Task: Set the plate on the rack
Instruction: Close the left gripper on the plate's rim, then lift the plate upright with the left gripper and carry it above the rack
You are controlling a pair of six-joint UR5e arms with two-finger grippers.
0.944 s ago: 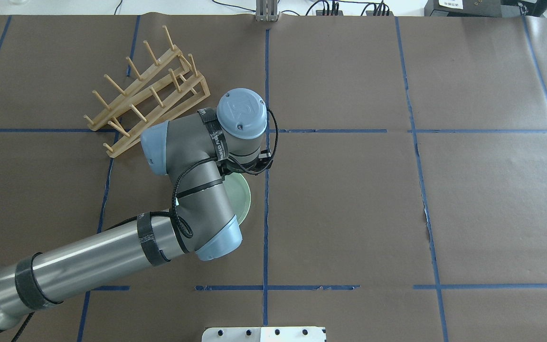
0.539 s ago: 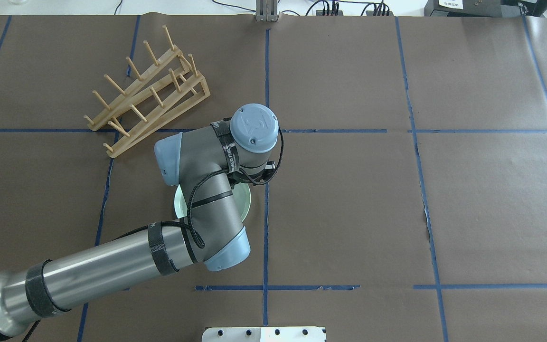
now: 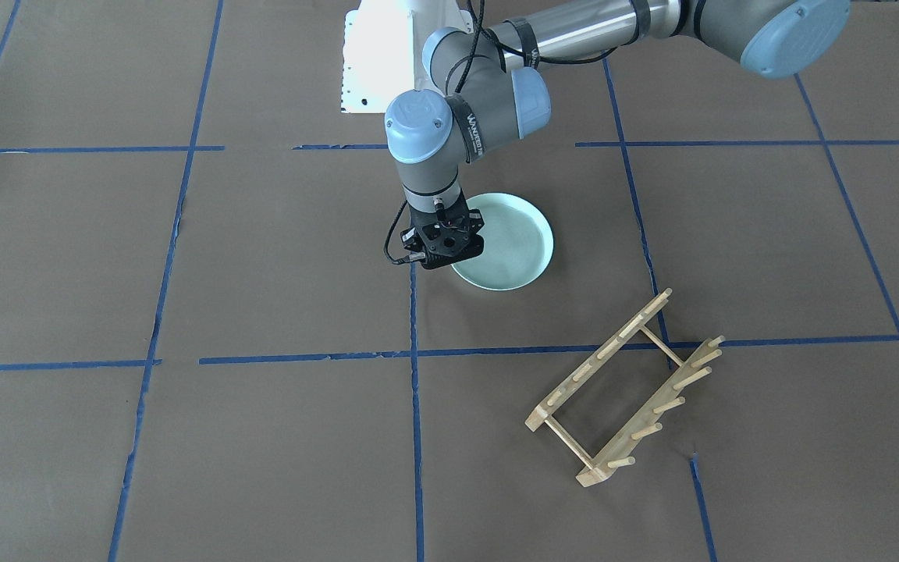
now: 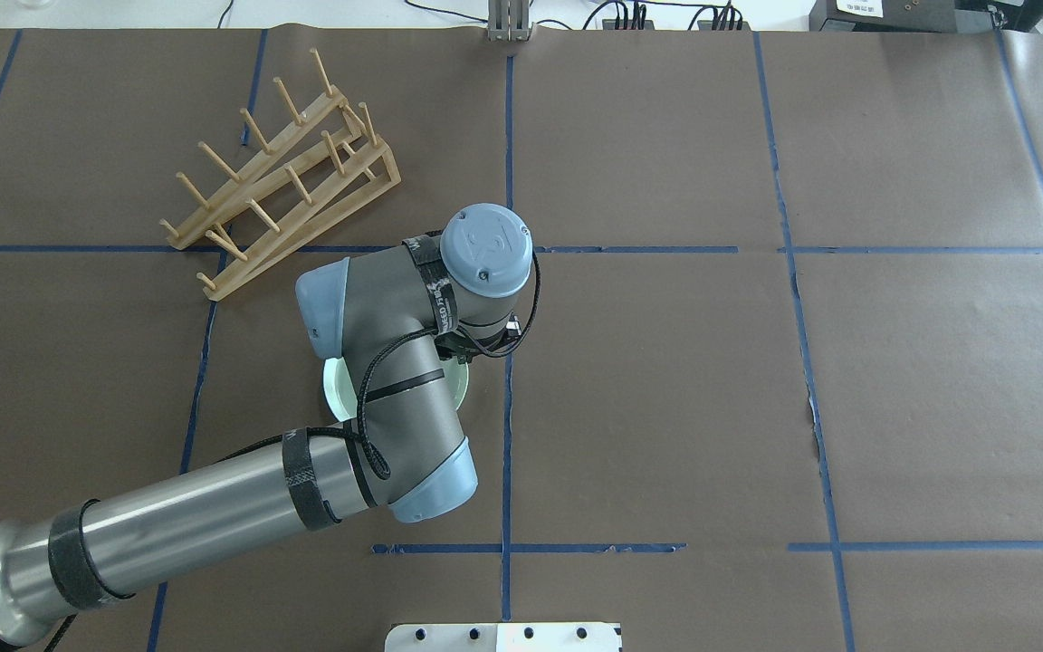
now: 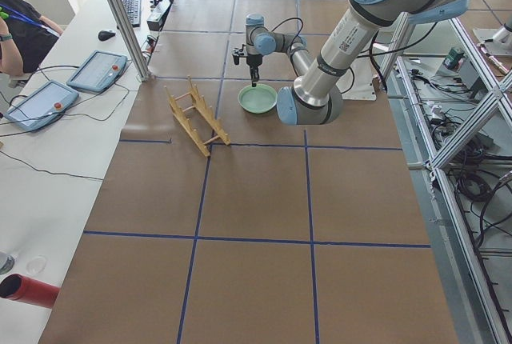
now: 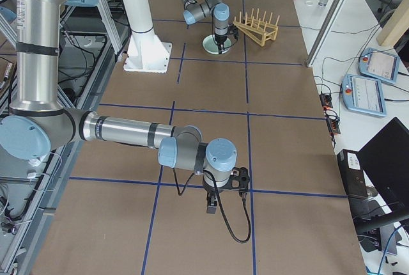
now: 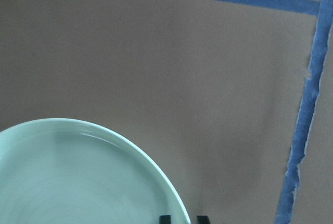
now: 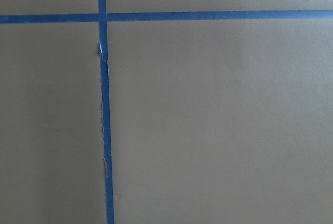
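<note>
The plate (image 3: 508, 242) is round and pale mint green, with a low raised rim and faint rings across its face. It sits on the brown paper of the table (image 3: 184, 273), close to where two blue tape lines cross and near the robot's base. From overhead most of it is hidden under the left arm (image 4: 214, 512), and only two green slivers show, one on each side of the forearm.

The left gripper (image 3: 449, 261) points straight down over the edge of the plate that faces the table's middle. In the left wrist view its two dark fingers (image 7: 164, 220) stand one on each side of the rim and pinch it.

Compared with the overhead view half a second ago, both visible slivers of the plate lie a little further toward the robot's left. The wrist above it is almost where it was then. Nearly a second ago the wrist was closer to the rack.

The rack (image 3: 621, 390) is light wood with two rails of upright pegs. It stands at an angle to the tape lines, in the same spot as before, well apart from the plate, which is not yet on it.

The right gripper (image 6: 212, 208) hangs over the table far from both, and whether its fingers are spread cannot be told.
</note>
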